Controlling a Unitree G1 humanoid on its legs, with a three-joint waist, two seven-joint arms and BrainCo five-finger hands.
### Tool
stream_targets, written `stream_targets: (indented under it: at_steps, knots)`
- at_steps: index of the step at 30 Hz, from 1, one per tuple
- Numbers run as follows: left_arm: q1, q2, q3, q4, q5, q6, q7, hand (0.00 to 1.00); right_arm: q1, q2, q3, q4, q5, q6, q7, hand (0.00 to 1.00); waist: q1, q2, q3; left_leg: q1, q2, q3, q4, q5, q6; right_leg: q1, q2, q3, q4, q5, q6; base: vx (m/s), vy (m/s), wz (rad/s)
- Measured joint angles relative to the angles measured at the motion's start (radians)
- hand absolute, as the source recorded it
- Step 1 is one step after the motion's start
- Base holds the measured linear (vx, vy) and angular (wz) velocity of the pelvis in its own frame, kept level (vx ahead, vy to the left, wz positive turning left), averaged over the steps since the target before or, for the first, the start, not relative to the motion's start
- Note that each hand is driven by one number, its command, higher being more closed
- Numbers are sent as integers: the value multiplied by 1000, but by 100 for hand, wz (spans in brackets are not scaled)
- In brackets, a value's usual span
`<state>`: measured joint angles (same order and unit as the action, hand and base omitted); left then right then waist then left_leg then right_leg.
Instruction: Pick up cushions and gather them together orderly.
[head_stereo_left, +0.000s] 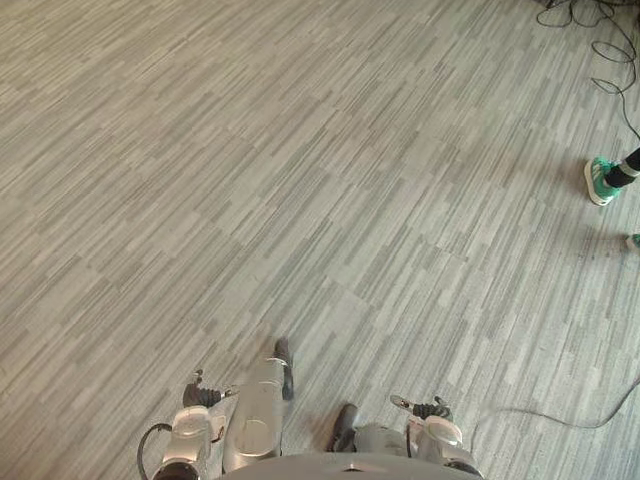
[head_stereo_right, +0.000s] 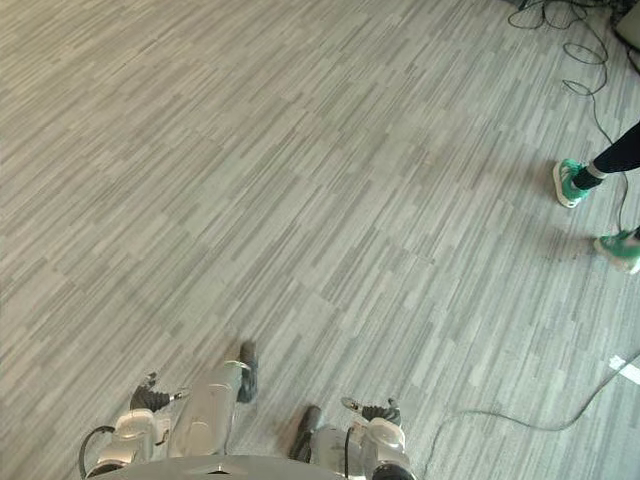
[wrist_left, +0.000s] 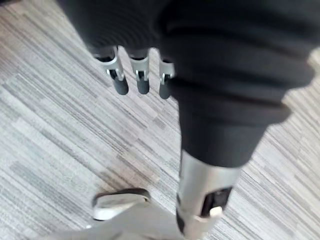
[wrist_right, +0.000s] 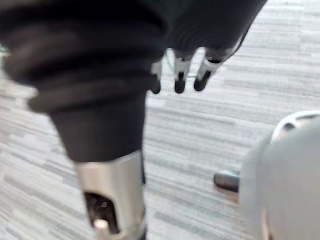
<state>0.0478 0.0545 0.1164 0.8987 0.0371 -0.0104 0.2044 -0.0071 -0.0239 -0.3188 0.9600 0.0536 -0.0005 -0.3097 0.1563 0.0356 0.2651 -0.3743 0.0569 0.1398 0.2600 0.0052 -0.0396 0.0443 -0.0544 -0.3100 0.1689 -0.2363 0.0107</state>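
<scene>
In the head views there's open carpet (head_stereo_left: 300, 150) out front, so the step is turning to find the cushions; where they are, can't tell. Loads of room ahead and left; a person's shoe (head_stereo_left: 601, 180) and loose cables (head_stereo_left: 590, 25) sit off right, I'd steer clear. Left wrist view: left hand (wrist_left: 143, 80) fingers hang straight, slightly apart, empty. Right wrist view: right hand (wrist_right: 180, 80) same, holding nothing.

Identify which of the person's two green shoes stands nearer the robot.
The shoe at the right edge, partly cut off; the other shoe stands farther away, under a dark trouser leg.
</scene>
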Motion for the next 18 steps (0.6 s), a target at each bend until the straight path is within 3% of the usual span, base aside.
stream_targets:
  at_steps: [1, 3, 5, 6, 7, 9, 10, 11, 12, 13, 14, 17, 18]
  knots:
    - [3, 10, 1, 9, 8, 0, -2, 0, 0, 16, -2, -1, 0, 0, 0, 0, 3, -25, -17, 7, -30, 16, 19, -30, 49, 8, -26, 29, -10, -10, 5, 529, 210, -40]
    - [1, 16, 2, 9, 8, 1, -2, 0, 0, 26, -14, -5, 0, 0, 1, 0, 4, -43, -19, 0, -39, 33, 78, -92, 70, 10, -47, 60, 20, -15, 14, 382, 139, -17]
    - [7, 24, 6, 9, 8, 5, -2, 0, 28, 48, -24, -40, 0, 3, 2, 0, 5, -68, -38, 26, -56, 73, 166, -179, 115, 3, -99, 110, 150, -47, 79, 451, 192, -21]
    - [8, 28, 4, 9, 8, 8, -2, 0, 35, 54, -24, -51, 0, 2, 3, 0, 6, -76, -43, 42, -62, 83, 175, -199, 124, -11, -110, 118, 209, -54, 91, 542, 203, -33]
    - [9, 36, -6, 9, 9, 11, -2, 0, 39, 60, -24, -61, 0, 2, 5, 0, 1, -86, -51, 78, -70, 99, 181, -234, 134, -64, -136, 139, 358, -50, 101, 495, 147, -39]
    - [4, 43, -26, -7, 8, 13, -8, 0, 52, 66, -24, -83, 0, 1, 7, 0, -14, -88, -52, 148, -72, 117, 193, -284, 149, -194, -172, 186, 726, 23, 172, 414, 100, -29]
    - [4, 44, -31, -15, 8, 13, -9, 0, 54, 66, -28, -89, 3, 3, 9, 0, -20, -89, -52, 169, -72, 117, 193, -293, 151, -226, -176, 191, 809, 31, 175, 340, 36, -10]
    - [3, 44, -39, -27, 8, 13, -12, 0, 55, 61, -30, -104, 1, 4, 13, 0, -30, -88, -52, 213, -72, 116, 187, -305, 154, -273, -185, 179, 931, 34, 166, 501, 4, -15]
    - [1, 33, -41, -32, 7, 13, -16, 0, 60, 62, -41, -119, 1, 4, 21, 0, -42, -86, -51, 292, -64, 116, 154, -315, 153, -322, -186, 143, 1008, 19, 131, 483, -25, -17]
    - [1, 21, -41, -33, 6, 13, -16, 0, 61, 62, -41, -123, 0, 3, 25, 0, -52, -83, -52, 335, -54, 117, 134, -319, 147, -347, -184, 111, 1006, 7, 109, 516, -89, -23]
    - [2, -2, -41, -33, 5, 13, -17, 0, 62, 61, -43, -130, 0, 3, 29, 0, -64, -67, -53, 388, -27, 126, 106, -341, 124, -400, -182, 56, 957, -11, 80, 349, -97, -18]
    - [1, -20, -39, -28, 9, 13, -23, 0, 62, 61, -45, -140, 0, 3, 42, 0, -71, -75, -55, 460, 4, 144, 66, -371, 86, -463, -175, 15, 813, -30, 67, 329, -129, -25]
    - [2, -20, -40, -21, 6, 13, -28, 0, 64, 57, -46, -137, 0, 4, 44, 0, -76, -73, -56, 504, 22, 159, 32, -370, 83, -491, -150, 17, 647, -23, 48, 490, -258, -22]
